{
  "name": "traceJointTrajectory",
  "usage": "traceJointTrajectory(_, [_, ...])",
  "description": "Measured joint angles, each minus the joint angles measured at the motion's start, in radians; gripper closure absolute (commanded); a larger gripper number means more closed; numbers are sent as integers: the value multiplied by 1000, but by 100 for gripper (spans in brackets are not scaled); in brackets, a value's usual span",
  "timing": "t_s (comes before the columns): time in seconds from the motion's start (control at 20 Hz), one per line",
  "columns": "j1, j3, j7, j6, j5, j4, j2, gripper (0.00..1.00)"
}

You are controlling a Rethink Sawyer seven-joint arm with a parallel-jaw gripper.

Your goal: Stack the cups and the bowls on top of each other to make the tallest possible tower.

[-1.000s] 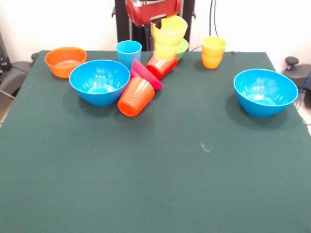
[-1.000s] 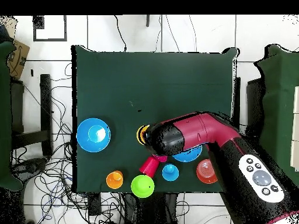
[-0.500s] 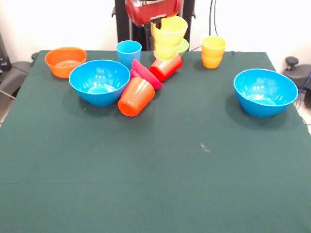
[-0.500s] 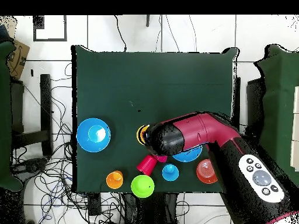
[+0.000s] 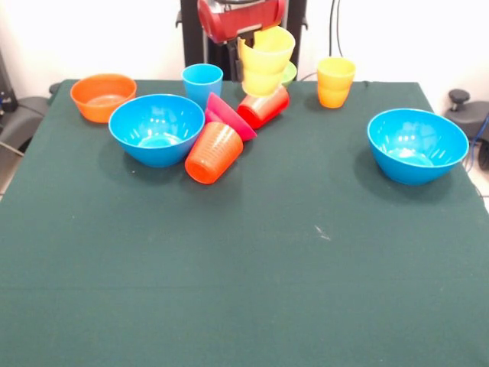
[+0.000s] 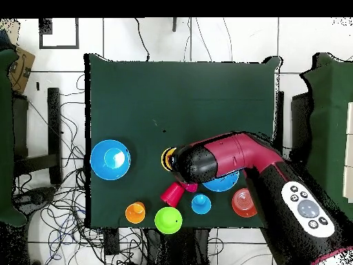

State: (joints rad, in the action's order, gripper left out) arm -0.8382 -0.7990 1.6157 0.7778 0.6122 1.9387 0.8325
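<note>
Two bright blue bowls sit on the green surface [image 5: 244,290]: the left blue bowl [image 5: 157,128] near the centre-left cluster, and the right blue bowl [image 5: 417,144] well apart at the right side. An orange bowl [image 5: 102,96] stands at the far left corner, just beside the left blue bowl. A light blue cup [image 5: 202,82] stands upright behind that bowl. An orange cup [image 5: 214,152] lies on its side, base toward the camera, touching the left blue bowl's right flank. Behind it a pink-red bowl [image 5: 228,115] leans tilted on edge, and a red cup [image 5: 262,107] lies tipped on its side next to it.

Above the red cup hangs a single pale yellow cup [image 5: 265,60], tilted slightly, held up off the cloth beneath the red arm [image 5: 238,17]. The gripper [image 5: 246,42] is at the cup's left rim; the jaws are closed on it. A lime-green bowl [image 5: 287,73] peeks out behind the held cup. A yellow-orange cup [image 5: 335,82] stands upright and alone to the right.

From overhead, the arm [image 6: 234,162] covers the middle cluster, with only a yellow rim [image 6: 166,159] showing at its tip.
</note>
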Motion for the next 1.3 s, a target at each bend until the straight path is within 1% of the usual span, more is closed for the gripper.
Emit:
traceJointTrajectory(0.3, [12,12,0,-33,37,-32,-54,100])
traceJointTrajectory(0.45, [28,27,0,-79,75,-55,-90,100])
traceJointTrajectory(0.65, [42,44,0,-115,105,-67,-116,100])
traceJointTrajectory(0.7, [52,55,0,-136,124,-73,-131,100])
traceJointTrajectory(1.0, [73,78,0,-160,164,-85,-160,100])
traceJointTrajectory(1.3, [111,120,0,-166,209,-112,-196,100])
